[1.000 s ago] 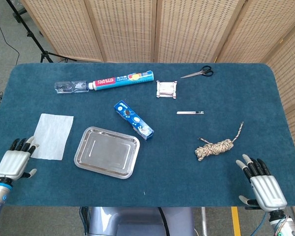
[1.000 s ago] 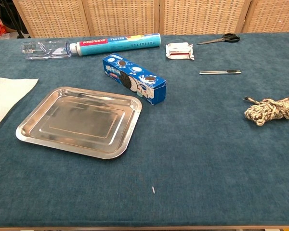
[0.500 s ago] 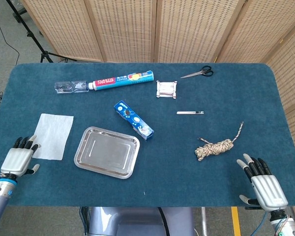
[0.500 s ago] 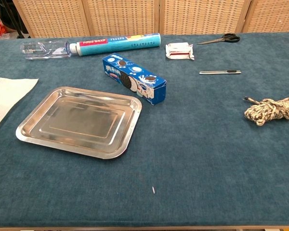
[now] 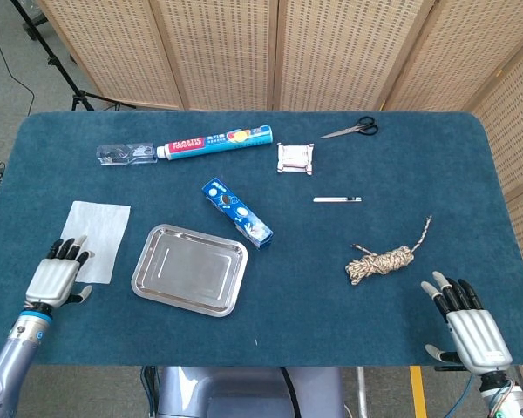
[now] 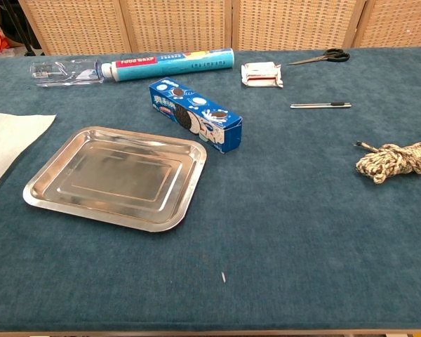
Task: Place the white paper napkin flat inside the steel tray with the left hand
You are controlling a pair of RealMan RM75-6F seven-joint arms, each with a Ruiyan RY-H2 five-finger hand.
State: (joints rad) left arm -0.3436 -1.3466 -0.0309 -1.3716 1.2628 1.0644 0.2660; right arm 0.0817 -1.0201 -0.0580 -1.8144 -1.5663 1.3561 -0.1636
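At the far left of the head view, the left hand lies palm down at the near edge of the table, fingers spread and holding nothing. Its fingertips reach the near edge of the white paper napkin; whether they actually press on the sheet or only overlap it from above is hard to tell from this angle. The napkin lies flat on the blue cloth, just left of the steel tray and apart from it. The chest view shows only the napkin's right corner at the frame's edge, and neither hand.

The tray sits empty, its long side slightly skewed to the table edge. Just beyond its far right corner lies a blue cookie box, diagonal, close to the tray but not touching it. Farther back, a clear plastic bottle lies on its side, end to end with a long foil-wrap box.

Right of centre, a small white packet sits near the back, with scissors beyond it and a slim pen-like tool in front. A coiled rope lies further right.

At the near right corner, the right hand hovers palm down above the table, fingers apart, holding nothing, well apart from the rope.
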